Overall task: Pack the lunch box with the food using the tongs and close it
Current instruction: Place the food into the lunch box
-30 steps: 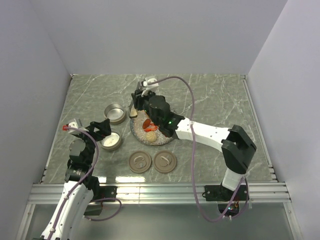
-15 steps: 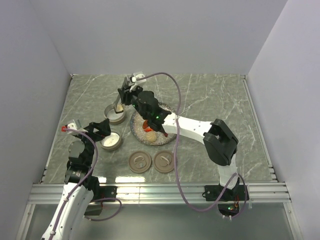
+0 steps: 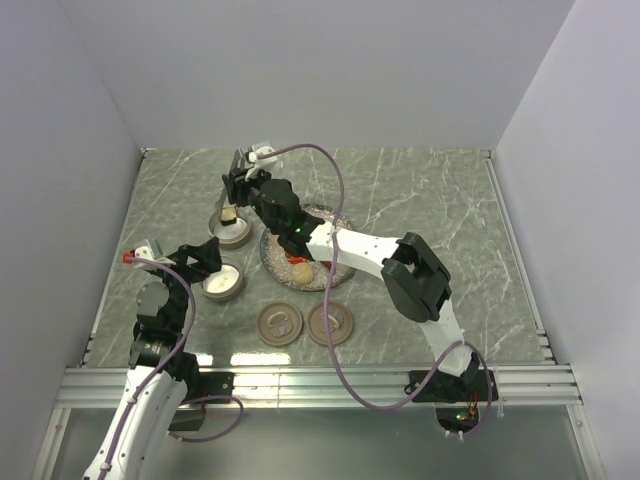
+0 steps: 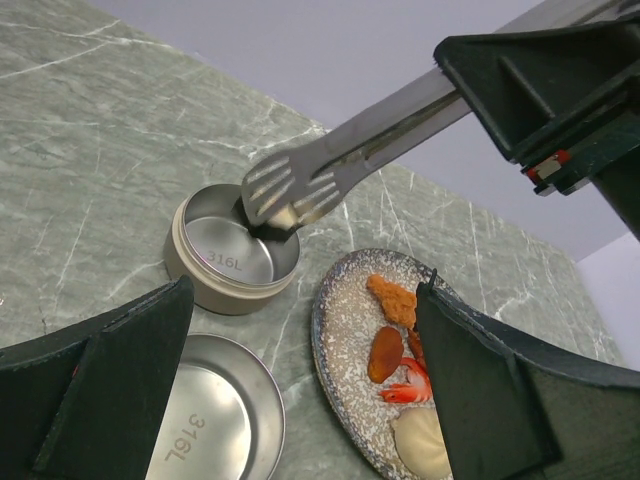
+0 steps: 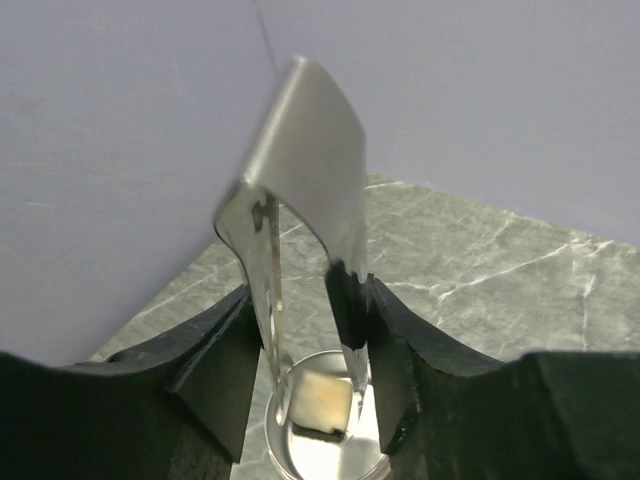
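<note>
My right gripper (image 3: pixel 245 183) (image 5: pixel 310 345) is shut on the tongs (image 3: pixel 231 203) (image 5: pixel 300 190) (image 4: pixel 300 185), whose tips hang over the far round steel lunch box tin (image 3: pixel 234 232) (image 4: pixel 230 255) (image 5: pixel 320 455). A pale cube (image 3: pixel 228 213) (image 5: pixel 325 400) (image 4: pixel 285 216) sits between the tong tips, just inside the tin's mouth. The rest of the food, orange pieces (image 4: pixel 392 298), a red piece (image 4: pixel 412 388) and a beige ball (image 3: pixel 301 270) (image 4: pixel 425 440), lies on the speckled plate (image 3: pixel 322 281) (image 4: pixel 340 330). My left gripper (image 3: pixel 188 260) (image 4: pixel 300 400) is open and holds nothing, beside the near tin (image 3: pixel 222 283) (image 4: pixel 215 420).
Two round brown lids (image 3: pixel 280 324) (image 3: pixel 329 323) lie in front of the plate. Walls close in the table on the left, far and right sides. The right arm (image 3: pixel 400 270) stretches across above the plate.
The right arm has swung left, carrying the tongs and cube from above the plate to over the far tin. Its jaws have eased a little wider. The left arm has not moved.
</note>
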Controlling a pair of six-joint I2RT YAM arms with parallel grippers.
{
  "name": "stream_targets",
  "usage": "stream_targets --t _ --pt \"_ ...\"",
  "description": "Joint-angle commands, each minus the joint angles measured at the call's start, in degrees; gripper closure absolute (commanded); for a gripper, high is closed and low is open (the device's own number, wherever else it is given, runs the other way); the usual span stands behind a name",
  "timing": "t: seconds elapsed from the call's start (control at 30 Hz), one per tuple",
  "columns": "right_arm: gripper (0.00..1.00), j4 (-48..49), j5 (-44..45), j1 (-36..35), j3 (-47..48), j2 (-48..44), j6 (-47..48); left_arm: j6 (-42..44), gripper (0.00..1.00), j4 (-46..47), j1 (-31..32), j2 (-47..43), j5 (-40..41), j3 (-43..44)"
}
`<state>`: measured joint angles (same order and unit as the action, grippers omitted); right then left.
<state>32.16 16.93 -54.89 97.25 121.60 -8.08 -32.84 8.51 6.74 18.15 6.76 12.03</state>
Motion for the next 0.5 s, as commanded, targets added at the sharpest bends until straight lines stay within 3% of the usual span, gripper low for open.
stream_targets --t 0.0,0.3,0.47 --pt "0.47 4.0 0.7 -0.5 3.1 -0.6 0.3 -0.6 0.01 1.0 0.0 -0.4 -1.1 1.8" --pt "0.45 8.8 1.6 -0.4 -1.5 -3.4 1.2 -0.6 0.01 1.0 0.0 -0.2 -0.7 1.7" --pt "0.46 13.4 3.3 -0.4 -11.7 -10.7 2.9 -0.6 0.01 0.9 0.0 -0.4 -0.5 1.5"
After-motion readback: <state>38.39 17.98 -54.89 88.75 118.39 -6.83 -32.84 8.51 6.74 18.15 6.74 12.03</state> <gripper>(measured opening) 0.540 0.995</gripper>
